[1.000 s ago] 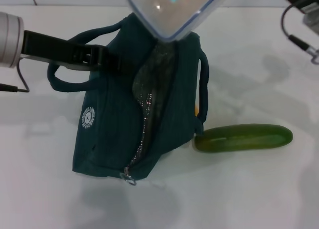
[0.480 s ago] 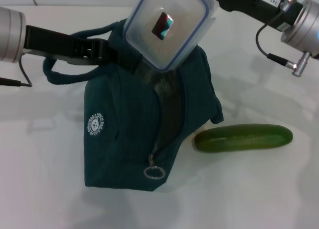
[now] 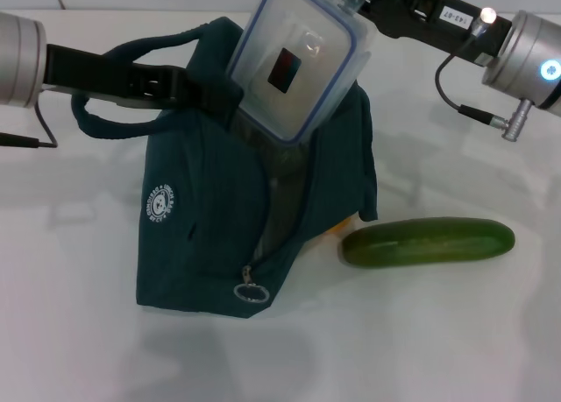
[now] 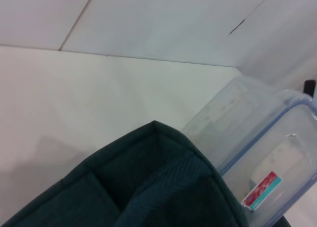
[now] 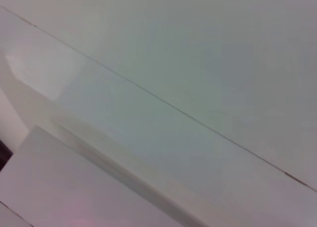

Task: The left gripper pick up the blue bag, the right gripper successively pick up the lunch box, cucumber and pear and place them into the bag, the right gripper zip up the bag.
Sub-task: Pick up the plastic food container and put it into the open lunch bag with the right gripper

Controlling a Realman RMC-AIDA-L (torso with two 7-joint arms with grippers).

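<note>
The dark blue bag (image 3: 219,218) stands on the white table, its zip open along the top and front. My left gripper (image 3: 197,88) is shut on the bag's upper edge by the handle and holds it up. My right gripper (image 3: 364,6) is shut on the far end of the clear, blue-rimmed lunch box (image 3: 298,65), which tilts with its lower end in the bag's mouth. The left wrist view shows the bag's cloth (image 4: 158,187) and the lunch box (image 4: 267,153) close together. The cucumber (image 3: 427,242) lies right of the bag. A yellow sliver (image 3: 337,227) behind the bag may be the pear.
The zip's ring pull (image 3: 252,292) hangs at the bag's lower front. The right arm's cable (image 3: 465,113) loops above the table at the back right. The table (image 3: 438,332) is white all round.
The lunch box has come down and tilted so that its lower end is in the bag's mouth. The right arm moved left with it. The bag shifted slightly in the left gripper.
</note>
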